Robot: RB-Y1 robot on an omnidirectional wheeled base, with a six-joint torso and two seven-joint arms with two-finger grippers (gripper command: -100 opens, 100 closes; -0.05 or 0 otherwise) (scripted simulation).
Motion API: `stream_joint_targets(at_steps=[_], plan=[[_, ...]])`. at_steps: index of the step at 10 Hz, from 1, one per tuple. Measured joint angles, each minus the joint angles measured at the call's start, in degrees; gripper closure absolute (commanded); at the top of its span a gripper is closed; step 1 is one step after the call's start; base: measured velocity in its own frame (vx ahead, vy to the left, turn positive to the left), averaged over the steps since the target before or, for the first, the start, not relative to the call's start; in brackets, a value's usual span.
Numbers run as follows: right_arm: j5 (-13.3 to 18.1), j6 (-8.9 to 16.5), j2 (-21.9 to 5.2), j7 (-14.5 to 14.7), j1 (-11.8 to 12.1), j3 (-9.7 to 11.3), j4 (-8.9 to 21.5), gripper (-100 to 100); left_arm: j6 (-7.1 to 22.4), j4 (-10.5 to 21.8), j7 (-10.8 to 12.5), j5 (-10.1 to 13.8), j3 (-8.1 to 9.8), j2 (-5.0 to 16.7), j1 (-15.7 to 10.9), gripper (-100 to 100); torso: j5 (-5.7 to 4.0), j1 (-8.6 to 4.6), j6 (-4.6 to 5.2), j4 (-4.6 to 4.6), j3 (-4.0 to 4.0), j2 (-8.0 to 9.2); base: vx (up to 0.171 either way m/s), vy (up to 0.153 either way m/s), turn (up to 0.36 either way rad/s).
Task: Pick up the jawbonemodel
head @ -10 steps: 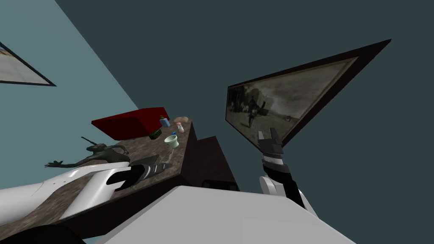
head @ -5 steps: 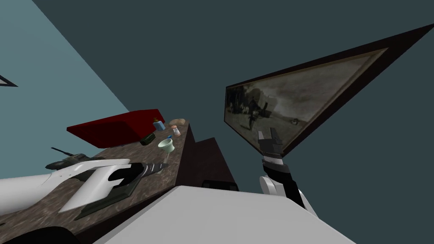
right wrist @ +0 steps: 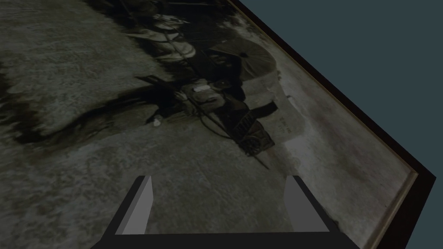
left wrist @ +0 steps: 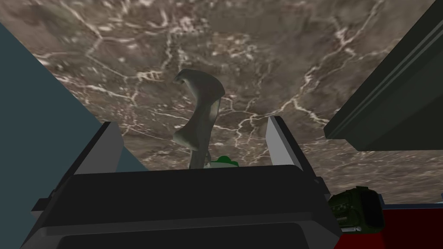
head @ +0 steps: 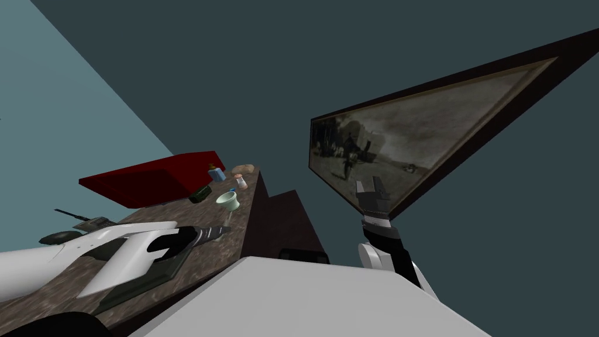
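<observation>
The jawbone model (left wrist: 200, 116) is a grey, curved bone shape lying on the brown marbled tabletop (left wrist: 268, 56). My left gripper (left wrist: 194, 145) hovers right over it, open, with one finger on each side and neither touching it. In the head view my left gripper (head: 217, 232) reaches over the table's near right part. My right gripper (head: 369, 187) is raised off to the right in front of a framed picture, and its fingers (right wrist: 140, 207) stand open with nothing between them.
A dark flat slab (left wrist: 389, 103) lies close beside the left gripper. Farther along the table are a pale green cup (head: 228, 200), a dark green object (head: 200, 194), a blue bottle (head: 217, 174) and a red box (head: 158, 175). The table's edge (head: 248, 222) drops off at the right.
My head view has swung, so the table's things have slid left and lower in the picture. Both arms hold about the same places; the dark figure is now mostly behind my left forearm.
</observation>
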Motion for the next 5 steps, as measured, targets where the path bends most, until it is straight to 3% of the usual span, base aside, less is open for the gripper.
stream_joint_targets(at_steps=[1, 4, 5], plan=[[0.01, 0.00, -0.01, -0.01, 0.00, 0.04, 0.01, 0, -0.73, 0.27, 1.70, -2.52, 4.55, -0.04, 5.65, -100, 0.05, 0.03, -0.03, -0.03, -0.03, -0.02, 0.010, -0.009, -0.009], [0.06, 0.00, -0.07, -0.07, 0.01, 0.31, 0.05, 0, -0.68, 0.99, -0.78, -0.65, 0.44, -1.55, 1.11, -100, 0.21, 0.03, 0.04, -0.10, -0.11, -0.12, 0.006, -0.004, -0.020], [0.10, -0.01, -0.11, -0.11, -0.07, 0.54, 0.04, 0, -0.71, 1.25, -1.01, -1.32, 0.07, -2.67, 0.83, -100, 0.37, 0.00, 0.23, -0.19, -0.16, -0.15, 0.016, -0.015, -0.072]])
